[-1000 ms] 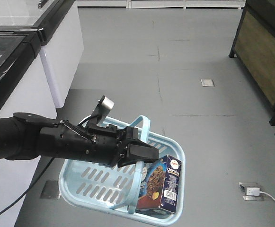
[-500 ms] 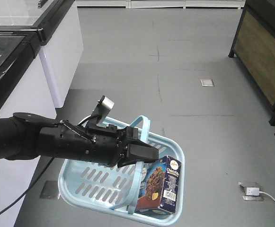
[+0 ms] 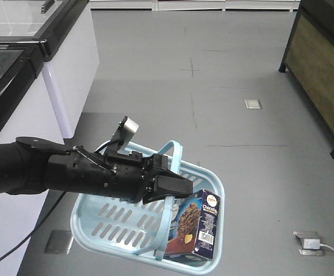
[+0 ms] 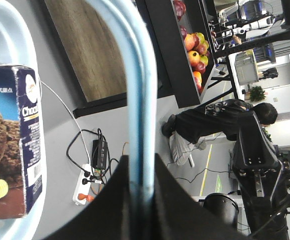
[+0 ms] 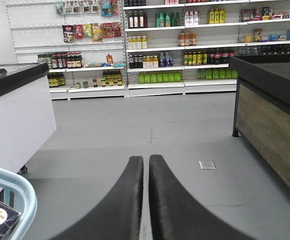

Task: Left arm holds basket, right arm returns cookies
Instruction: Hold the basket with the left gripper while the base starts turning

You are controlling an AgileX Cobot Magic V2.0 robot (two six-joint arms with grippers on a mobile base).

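Your left gripper [image 3: 177, 187] is clamped tight on the basket [image 3: 112, 221] handle [image 4: 137, 95]. Cookies [image 3: 200, 223] stand upright inside, in the basket's 4 o'clock corner. Right gripper [image 5: 145, 158]: fingers almost together, only a sliver of gap, holding nothing.

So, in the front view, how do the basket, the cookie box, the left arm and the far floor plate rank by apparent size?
1. the basket and the left arm: similar spread; the arm sits nearer the camera, so I leave them unranked.
2. the cookie box
3. the far floor plate
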